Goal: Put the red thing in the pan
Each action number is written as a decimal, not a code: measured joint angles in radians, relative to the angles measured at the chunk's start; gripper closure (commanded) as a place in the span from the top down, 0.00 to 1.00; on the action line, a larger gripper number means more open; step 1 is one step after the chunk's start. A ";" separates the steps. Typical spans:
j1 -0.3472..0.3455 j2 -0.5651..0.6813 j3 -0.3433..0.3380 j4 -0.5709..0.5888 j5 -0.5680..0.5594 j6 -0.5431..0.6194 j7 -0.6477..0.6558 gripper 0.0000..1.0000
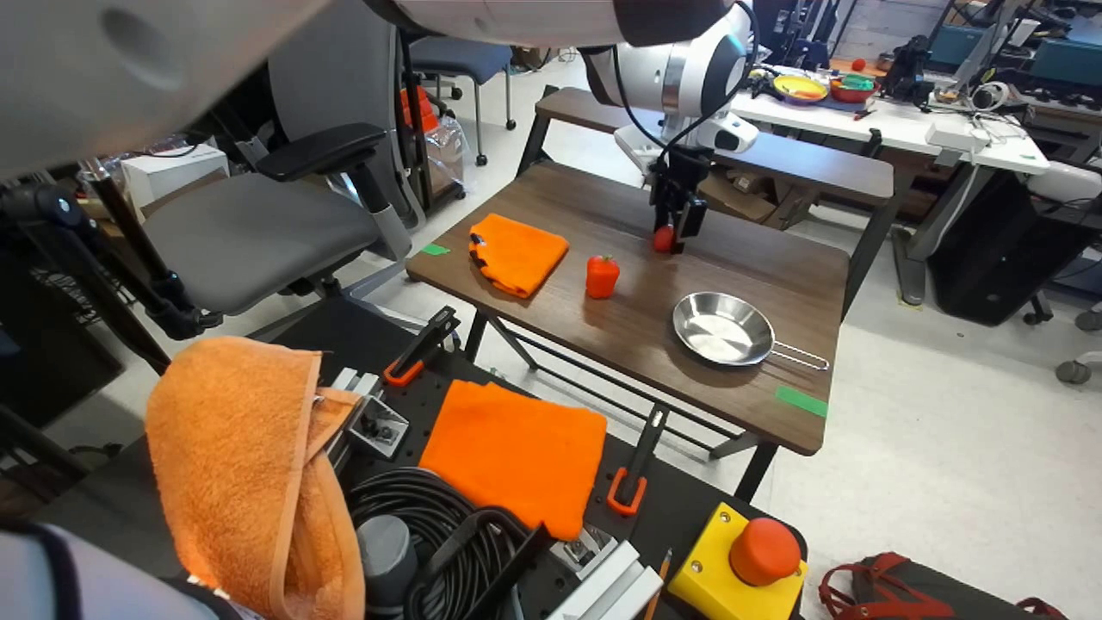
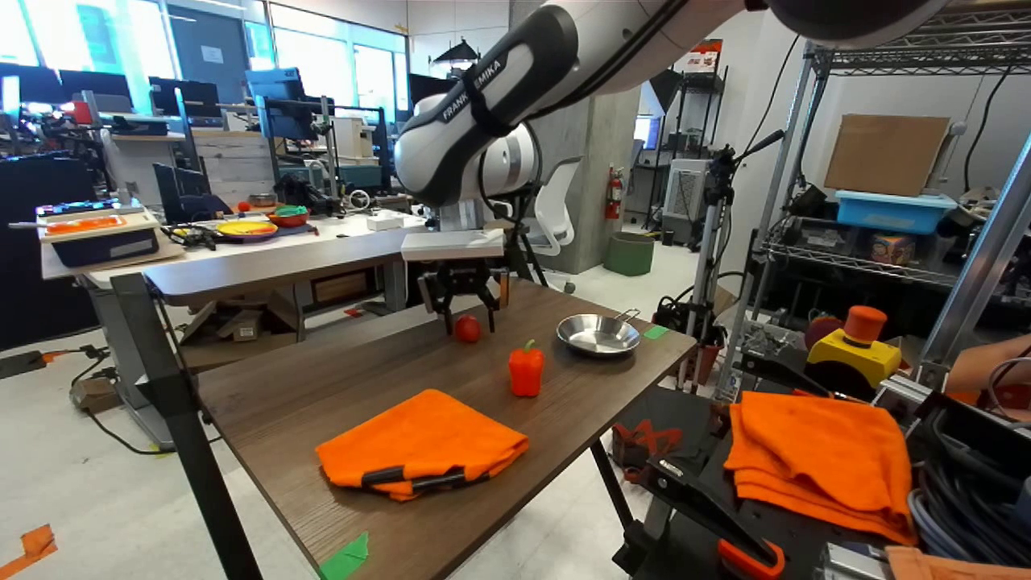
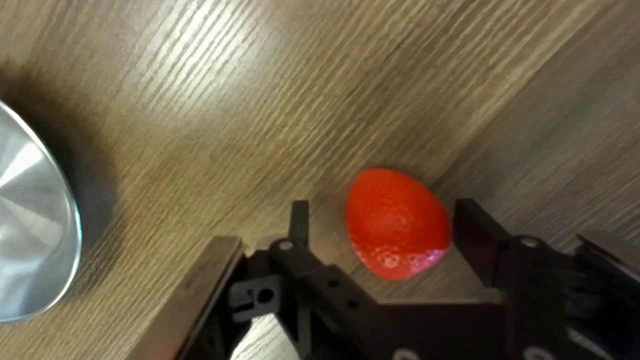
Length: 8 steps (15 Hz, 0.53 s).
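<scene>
We have the fingers spread, with the small red thing between them on the bench, close to one finger; whether the two touch, we cannot tell. In the wrist view, we see the pan out past the opposite finger. Outside the gap, the red-orange pepper stands upright near the fingers; the folded orange cloth lies farther from them.

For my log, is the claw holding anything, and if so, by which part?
Nothing is held: the open black claw straddles the small, roundish red object, leaving a gap on one side.
</scene>
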<state>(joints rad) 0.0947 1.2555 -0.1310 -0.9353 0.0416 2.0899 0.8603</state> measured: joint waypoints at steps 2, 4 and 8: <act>0.000 0.017 0.000 0.035 -0.004 -0.023 0.002 0.27; -0.001 0.028 0.000 0.065 -0.006 -0.039 0.004 0.22; -0.009 0.031 0.000 0.104 -0.005 -0.066 0.003 0.22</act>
<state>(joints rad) 0.0857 1.2869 -0.1310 -0.8317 0.0362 2.0236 0.8635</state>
